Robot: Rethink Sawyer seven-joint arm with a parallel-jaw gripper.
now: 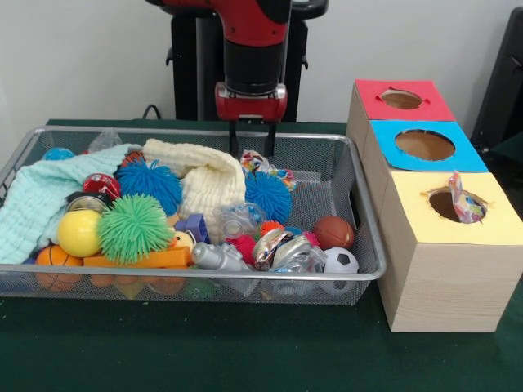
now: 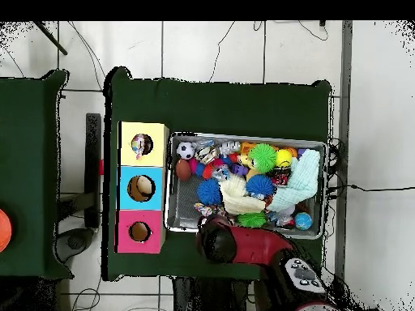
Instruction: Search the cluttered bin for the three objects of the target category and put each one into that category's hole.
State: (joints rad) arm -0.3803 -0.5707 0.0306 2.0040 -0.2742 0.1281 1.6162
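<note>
The gripper (image 1: 252,139) is hanging open and empty over the bin's (image 1: 359,204) far rim. Just below it 1 patterned piece (image 1: 265,166) is lying exposed, likely the next pick. Another is sitting in the yellow hole (image 1: 452,204).

We count three holed boxes (image 1: 441,220), two blue spiky balls (image 1: 149,181), two green spiky balls (image 1: 135,227), two cloths (image 1: 208,175) and one patterned piece (image 1: 464,201).

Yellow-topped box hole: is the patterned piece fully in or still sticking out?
Sticking out. The patterned piece stands partly above the yellow hole; the overhead view also shows it at the opening.
</note>
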